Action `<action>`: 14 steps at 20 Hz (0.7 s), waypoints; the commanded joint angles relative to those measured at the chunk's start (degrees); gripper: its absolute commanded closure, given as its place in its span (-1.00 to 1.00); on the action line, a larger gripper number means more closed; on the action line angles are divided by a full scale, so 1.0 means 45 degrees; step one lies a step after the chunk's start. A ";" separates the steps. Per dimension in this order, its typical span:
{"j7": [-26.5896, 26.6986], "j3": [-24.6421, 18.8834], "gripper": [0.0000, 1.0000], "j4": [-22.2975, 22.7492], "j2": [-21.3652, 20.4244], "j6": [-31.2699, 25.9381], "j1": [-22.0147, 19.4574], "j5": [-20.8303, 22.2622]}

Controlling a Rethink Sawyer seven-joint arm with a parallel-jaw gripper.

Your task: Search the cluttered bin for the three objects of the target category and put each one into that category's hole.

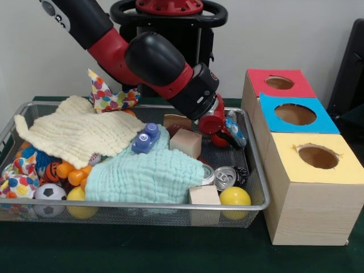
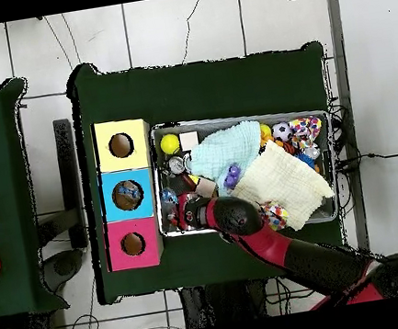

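Fingers (image 1: 226,135) of the red-and-black arm are open beside a can (image 1: 234,129) with a blue label, tilted in the wire bin (image 1: 257,165) near its corner beside the boxes. Two more cans lie in the bin near its front rim: one (image 1: 225,177) showing its pull-tab end, another (image 1: 207,174) half under a mint cloth (image 1: 148,173). A cream cloth (image 1: 74,132), wooden cubes (image 1: 185,142), and balls (image 1: 235,197) fill the rest. Beside the bin on the green desk (image 1: 142,250) stand red (image 1: 278,83), blue (image 1: 296,114) and yellow (image 1: 318,157) boxes with holes. White wall behind.
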State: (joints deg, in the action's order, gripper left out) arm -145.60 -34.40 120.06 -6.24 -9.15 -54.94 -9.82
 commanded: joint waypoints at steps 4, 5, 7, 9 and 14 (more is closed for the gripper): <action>0.1106 -0.1014 -1.00 -0.0132 0.1170 -0.3080 -0.0051 0.0571; 0.1134 -0.1012 -1.00 -0.0192 0.1151 -0.3243 -0.0110 0.0578; 0.1152 -0.0982 -1.00 -0.0223 0.1062 -0.3655 -0.0284 0.0574; 0.1151 -0.0947 -1.00 -0.0208 0.0813 -0.4014 -0.0450 0.0596; 0.1000 -0.1041 -1.00 0.0029 0.0541 -0.4300 -0.0672 0.0650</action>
State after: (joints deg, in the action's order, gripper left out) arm -145.60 -34.74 120.18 -5.51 -19.75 -58.19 -8.30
